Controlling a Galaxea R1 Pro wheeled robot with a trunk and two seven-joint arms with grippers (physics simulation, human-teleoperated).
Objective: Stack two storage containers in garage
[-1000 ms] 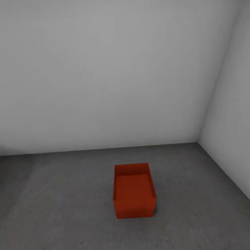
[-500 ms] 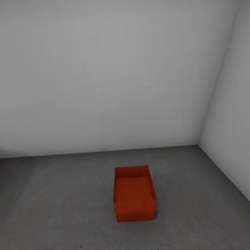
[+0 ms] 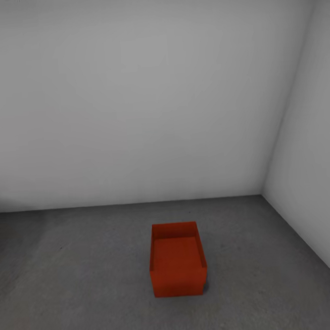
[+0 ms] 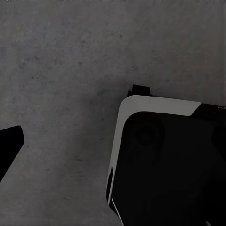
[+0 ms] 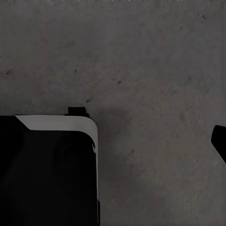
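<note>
Two orange-red storage containers are sitting stacked, the top one open, on the grey concrete floor (image 3: pixel 85 290) of the garage, near the corner where the back wall (image 3: pixel 130 98) is meeting the side wall (image 3: pixel 314 173), with bare concrete all around them. Both wrist views are looking down at that concrete beside the robot's dark, white-edged base (image 4: pixel 165 160). A dark tip is showing at the edge of each, probably a claw finger, but I cannot tell whether either claw is spread or pressed together, and neither appears to be pinching a container. Judging by this, the first box is placed and the second is on top of it. Doing the step well is likely meaning leaving the stack undisturbed, without nudging it toward the wall.
</note>
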